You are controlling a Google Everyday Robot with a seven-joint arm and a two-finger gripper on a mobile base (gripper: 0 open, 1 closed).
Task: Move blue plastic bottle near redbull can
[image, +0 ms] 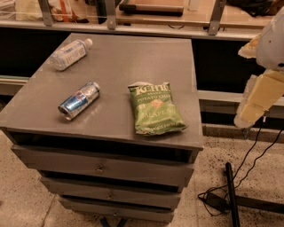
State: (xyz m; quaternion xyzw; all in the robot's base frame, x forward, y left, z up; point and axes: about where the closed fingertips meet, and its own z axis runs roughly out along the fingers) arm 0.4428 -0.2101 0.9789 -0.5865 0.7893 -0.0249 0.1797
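The blue plastic bottle [69, 54] lies on its side at the far left corner of the grey cabinet top [133, 57], with its white cap pointing to the right. The redbull can [79, 100] lies on its side nearer the front left, some way in front of the bottle and apart from it. My gripper [255, 104] hangs in the air at the right edge of the camera view, beyond the cabinet's right side. It is far from both the bottle and the can, and it holds nothing that I can see.
A green Kettle chips bag [154, 107] lies flat on the cabinet top, right of the can. The cabinet has drawers [100, 168] below. A counter with metal posts [111, 13] runs behind. Black cables [230, 195] lie on the floor at the right.
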